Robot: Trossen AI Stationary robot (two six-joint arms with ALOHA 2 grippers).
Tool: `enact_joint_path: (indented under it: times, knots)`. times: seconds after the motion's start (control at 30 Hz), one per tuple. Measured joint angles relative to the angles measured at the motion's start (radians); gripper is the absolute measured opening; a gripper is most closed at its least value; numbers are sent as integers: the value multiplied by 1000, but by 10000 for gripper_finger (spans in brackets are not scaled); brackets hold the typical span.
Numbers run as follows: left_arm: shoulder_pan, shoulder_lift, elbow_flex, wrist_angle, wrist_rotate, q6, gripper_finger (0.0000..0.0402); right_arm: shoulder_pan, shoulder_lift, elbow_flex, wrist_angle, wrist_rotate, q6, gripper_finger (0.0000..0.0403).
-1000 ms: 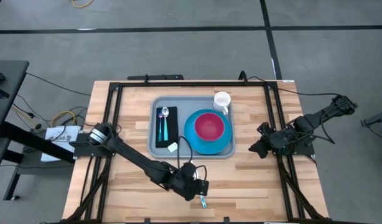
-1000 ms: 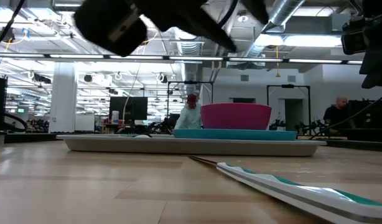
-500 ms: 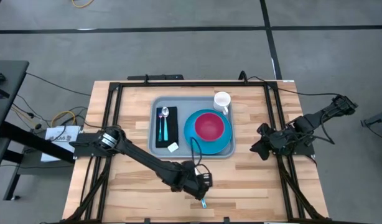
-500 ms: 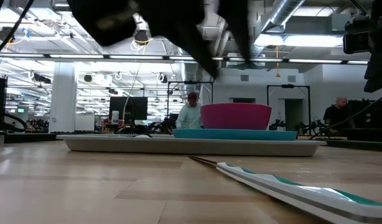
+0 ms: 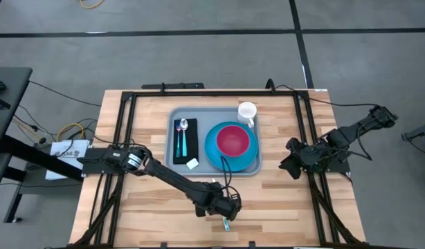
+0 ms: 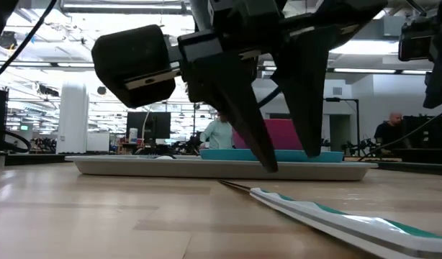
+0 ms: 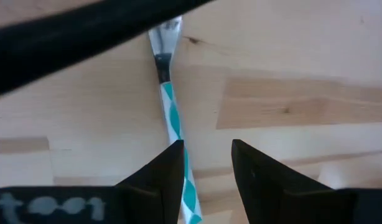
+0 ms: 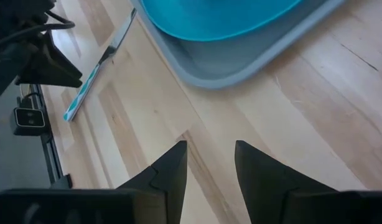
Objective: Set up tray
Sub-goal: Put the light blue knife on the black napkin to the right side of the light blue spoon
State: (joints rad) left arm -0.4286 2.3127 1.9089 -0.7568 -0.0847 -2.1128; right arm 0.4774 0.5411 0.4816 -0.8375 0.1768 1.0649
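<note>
The grey-blue tray (image 5: 176, 166) stands mid-table. It holds a blue plate (image 5: 248, 160) with a pink bowl (image 5: 232, 140), a white cup (image 5: 247, 111) and a black napkin (image 5: 190, 146) with a spoon (image 5: 183, 125) on it. A knife with a teal-and-white handle (image 7: 172, 118) lies flat on the wood near the table's front edge (image 5: 226, 225). My left gripper (image 7: 206, 146) hangs open just above the knife, fingers pointing steeply down (image 6: 291, 160), the handle under one finger. My right gripper (image 8: 209, 149) waits open at the table's right side (image 5: 292, 160).
A small white packet (image 5: 192, 164) lies in the tray's near left corner. Black frame rails (image 5: 126, 138) run along the table's sides. Bare wood lies between the tray (image 8: 241, 68) and the knife (image 8: 94, 68). People stand in the room far behind the table.
My left gripper has come down toward the knife, shifting a little toward the table's right and near edges, and its wrist has rolled. Its fingers now hang low over the wood. The knife has stayed where it was.
</note>
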Motion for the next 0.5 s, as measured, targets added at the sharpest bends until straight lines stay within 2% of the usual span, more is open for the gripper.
enact_joint_path:
  times: [0.1,0.5]
  knots:
    - [2,0,0,-50,1,0,121,0,0,0,1,-3,0,127]
    - [1,7,1,-52,22,3,121,0,0,0,3,-6,-3,127]
